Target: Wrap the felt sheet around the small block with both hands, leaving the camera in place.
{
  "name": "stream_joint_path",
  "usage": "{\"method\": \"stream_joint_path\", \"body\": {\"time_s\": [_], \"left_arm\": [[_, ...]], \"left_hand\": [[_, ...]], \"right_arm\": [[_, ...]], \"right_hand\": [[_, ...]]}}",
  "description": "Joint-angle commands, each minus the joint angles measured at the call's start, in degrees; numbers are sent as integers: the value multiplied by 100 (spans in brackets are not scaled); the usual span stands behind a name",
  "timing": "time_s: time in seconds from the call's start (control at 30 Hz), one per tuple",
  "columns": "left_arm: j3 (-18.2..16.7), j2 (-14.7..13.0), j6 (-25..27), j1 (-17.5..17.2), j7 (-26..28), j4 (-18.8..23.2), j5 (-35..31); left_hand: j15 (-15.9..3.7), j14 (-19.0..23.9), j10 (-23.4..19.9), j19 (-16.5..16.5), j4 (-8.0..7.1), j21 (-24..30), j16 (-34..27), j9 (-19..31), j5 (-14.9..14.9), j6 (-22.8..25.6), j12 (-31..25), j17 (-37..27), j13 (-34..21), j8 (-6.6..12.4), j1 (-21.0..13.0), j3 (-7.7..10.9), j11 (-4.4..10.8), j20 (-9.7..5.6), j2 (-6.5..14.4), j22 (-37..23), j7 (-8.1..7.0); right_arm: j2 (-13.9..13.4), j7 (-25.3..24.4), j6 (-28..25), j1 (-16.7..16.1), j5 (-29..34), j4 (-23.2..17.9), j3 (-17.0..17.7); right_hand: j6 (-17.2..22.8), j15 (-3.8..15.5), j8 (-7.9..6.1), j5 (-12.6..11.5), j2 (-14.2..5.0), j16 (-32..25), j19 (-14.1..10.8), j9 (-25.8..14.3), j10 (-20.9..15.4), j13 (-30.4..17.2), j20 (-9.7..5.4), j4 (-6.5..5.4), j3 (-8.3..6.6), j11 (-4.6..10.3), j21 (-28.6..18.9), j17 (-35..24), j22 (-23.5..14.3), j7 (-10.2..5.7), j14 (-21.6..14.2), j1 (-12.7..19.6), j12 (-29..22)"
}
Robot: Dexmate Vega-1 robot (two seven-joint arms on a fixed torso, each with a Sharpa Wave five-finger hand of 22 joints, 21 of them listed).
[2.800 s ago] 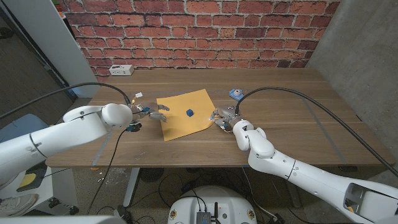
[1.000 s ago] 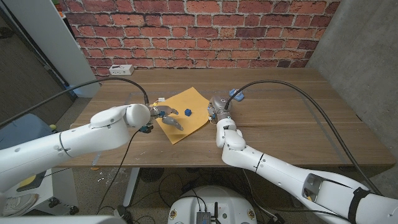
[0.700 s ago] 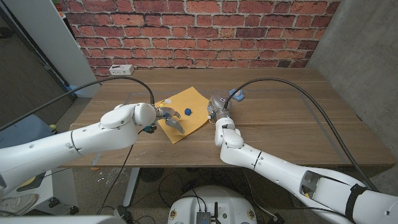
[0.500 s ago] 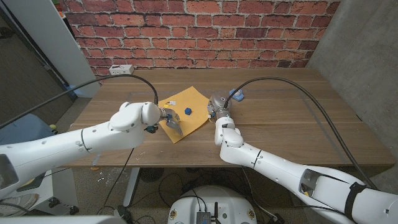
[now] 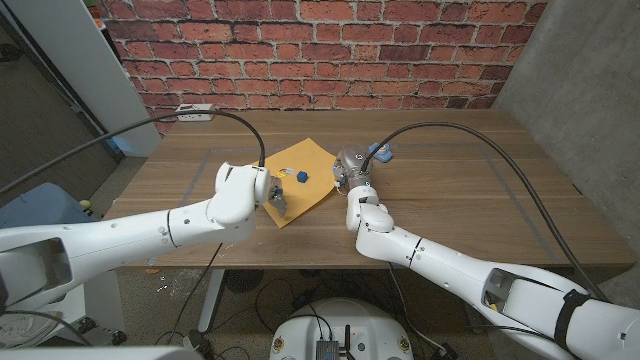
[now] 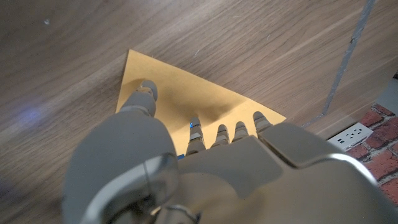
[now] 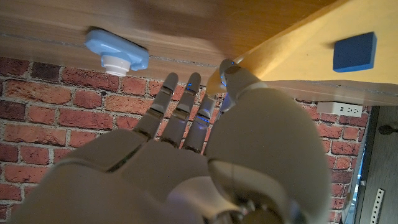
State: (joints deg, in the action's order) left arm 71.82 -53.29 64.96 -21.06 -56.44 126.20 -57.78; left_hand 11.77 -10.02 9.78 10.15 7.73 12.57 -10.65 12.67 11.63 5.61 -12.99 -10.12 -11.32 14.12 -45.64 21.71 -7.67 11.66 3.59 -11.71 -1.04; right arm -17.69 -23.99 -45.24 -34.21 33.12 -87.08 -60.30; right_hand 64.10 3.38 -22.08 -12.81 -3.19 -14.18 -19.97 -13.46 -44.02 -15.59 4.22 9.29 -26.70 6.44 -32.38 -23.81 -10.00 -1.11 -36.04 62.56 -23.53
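An orange felt sheet [image 5: 305, 160] lies on the wooden table with a small blue block [image 5: 300, 176] on its middle. My left hand [image 5: 276, 192] is over the sheet's near left part; in the left wrist view its fingers [image 6: 240, 129] are spread over the felt sheet [image 6: 180, 93] and hold nothing. My right hand [image 5: 347, 170] is at the sheet's right edge. In the right wrist view its thumb tip [image 7: 231, 76] touches a corner of the felt sheet [image 7: 292, 59], the other fingers are stretched out, and the blue block [image 7: 354, 51] sits further in.
The small blue and white camera [image 5: 381, 152] stands on the table just right of my right hand, also shown as the camera [image 7: 116, 53]. A white power strip [image 5: 194, 110] lies at the far left, before a brick wall. The table's right half is bare wood [image 5: 480, 180].
The head camera has stayed still. Since a second ago my left arm has swung in toward the middle, its hand staying on the sheet. My right hand has stayed at the right edge.
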Motion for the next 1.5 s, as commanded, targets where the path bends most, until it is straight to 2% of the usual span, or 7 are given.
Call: {"method": "stream_joint_path", "body": {"time_s": [0.03,0.3,0.5,0.6,0.83,1.13,1.5], "left_arm": [[-582,650,-720,-691,-606,-630,-1289],[-1200,979,-1301,-1364,-296,-956,-2022],[-1613,1265,-1583,-1757,-327,-1200,-2640],[-1957,1374,-1615,-2001,-260,-1112,-2679],[-2562,1496,-1805,-2429,-261,-501,-2415],[-2918,1761,-2092,-3095,-76,103,-3164],[-3172,2366,-2794,-3420,-671,-223,-4209]], "left_hand": [[42,-1704,665,1166,10,43,-46,35,-58,171,-83,-13,-20,75,-42,57,67,41,95,-8,-36],[-23,-1158,-14,902,103,108,-102,74,-146,1371,-267,6,-4,493,-236,155,262,41,337,24,-263],[-87,-744,-403,617,164,174,-136,67,-127,1996,-328,16,18,681,-457,259,386,32,461,43,-147],[-89,-798,-312,610,82,128,-37,72,-166,1353,-213,10,16,363,-381,164,332,55,359,51,-141],[-86,-1241,126,946,-484,-8,21,98,-142,703,23,-16,-17,-43,977,-615,150,54,-49,0,149],[45,-1272,436,928,-497,19,14,169,-92,74,98,-12,-35,-240,1216,-791,-125,63,-174,-17,336],[45,-1272,481,880,-349,41,18,232,-46,15,76,-11,-45,-168,1032,-731,-224,51,-118,-20,454]], "right_arm": [[-79,-143,277,22,-182,72,82],[-129,-201,519,23,-242,138,102],[-149,-218,587,4,-256,132,131],[-136,-181,587,35,-245,177,107],[3,-194,543,124,-221,350,62],[142,-330,600,131,-295,465,101],[165,-576,707,19,-450,396,243]], "right_hand": [[903,823,-25,-44,-12,10,-54,-8,-44,-33,-2,-4,-111,25,36,-36,-28,913,-80,-82,-55],[892,830,-27,-53,15,21,-91,-24,-67,-54,3,-6,-218,22,40,-55,-30,917,-123,-139,-98],[896,840,-22,-57,33,25,-98,-17,-70,-71,4,-7,-306,42,51,-72,-31,904,-167,-182,-125],[891,844,-23,-59,39,27,-103,-24,-63,-78,9,-8,-341,55,54,-79,-32,916,-182,-199,-133],[886,844,-24,-62,58,42,-104,-31,-51,-90,11,-4,-407,44,64,-91,-33,917,-183,-228,-148],[895,833,-20,-65,99,60,-107,-21,-78,-112,6,6,-530,58,80,-109,-35,919,-205,-275,-193],[912,817,-30,-77,154,79,-130,-35,-237,-147,4,6,-726,-16,96,-139,-39,941,-264,-366,-317]]}}
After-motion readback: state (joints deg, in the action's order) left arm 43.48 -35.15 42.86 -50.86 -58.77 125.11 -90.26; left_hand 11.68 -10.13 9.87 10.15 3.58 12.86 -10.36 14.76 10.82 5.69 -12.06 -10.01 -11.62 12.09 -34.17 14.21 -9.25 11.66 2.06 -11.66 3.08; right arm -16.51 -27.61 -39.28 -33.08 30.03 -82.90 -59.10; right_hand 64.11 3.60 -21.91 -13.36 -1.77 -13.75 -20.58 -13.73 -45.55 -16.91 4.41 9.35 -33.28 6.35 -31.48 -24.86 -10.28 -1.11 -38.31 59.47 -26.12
